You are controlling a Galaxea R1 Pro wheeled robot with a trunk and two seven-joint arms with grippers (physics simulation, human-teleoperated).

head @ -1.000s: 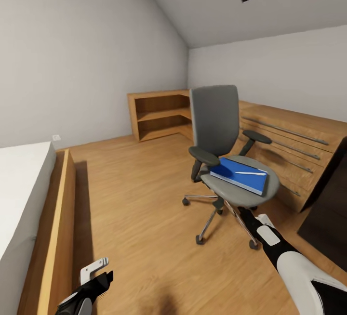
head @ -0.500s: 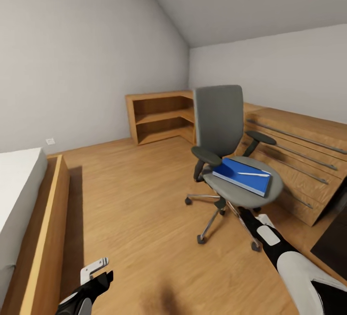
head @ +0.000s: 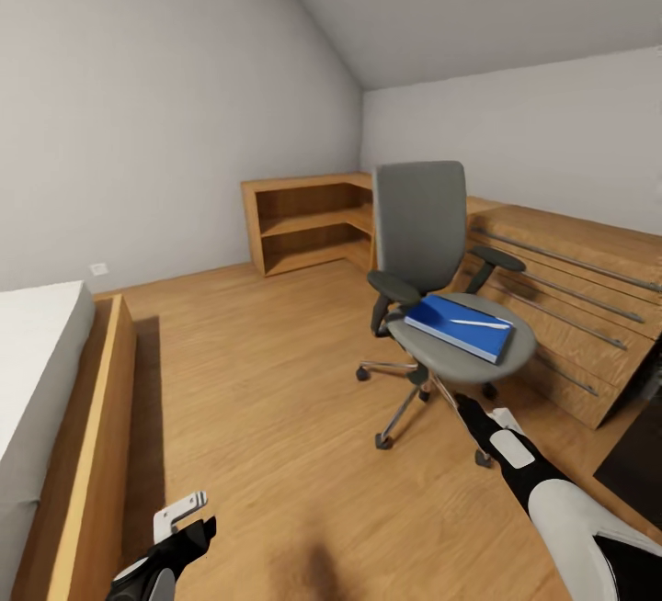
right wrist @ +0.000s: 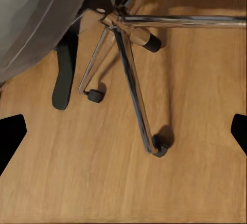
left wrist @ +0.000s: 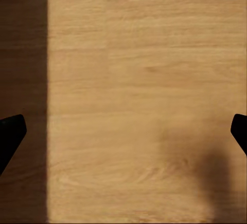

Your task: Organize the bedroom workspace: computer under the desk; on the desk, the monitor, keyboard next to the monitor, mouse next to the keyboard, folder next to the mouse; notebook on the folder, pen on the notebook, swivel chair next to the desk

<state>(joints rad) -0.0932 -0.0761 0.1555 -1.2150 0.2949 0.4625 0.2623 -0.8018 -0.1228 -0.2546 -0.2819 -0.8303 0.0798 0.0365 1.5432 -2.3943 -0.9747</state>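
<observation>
Both claws hung spread and empty; the folder (head: 459, 326) at centre-right looked thin, stiff, best pinched at its edge.

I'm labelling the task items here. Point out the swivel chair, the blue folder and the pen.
swivel chair (head: 419, 220), head view, middle of the grey backrest.
blue folder (head: 448, 321), head view, bare cover.
pen (head: 485, 323), head view, mid-shaft.

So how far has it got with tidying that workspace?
Hardly started, by the look of it. The blue folder lies on the swivel chair seat with a white pen on top. No notebook can be told apart. Nothing is in hand: the left end effector and the right end effector are open over the wooden floor. Everything is left, including moving the chair.
</observation>
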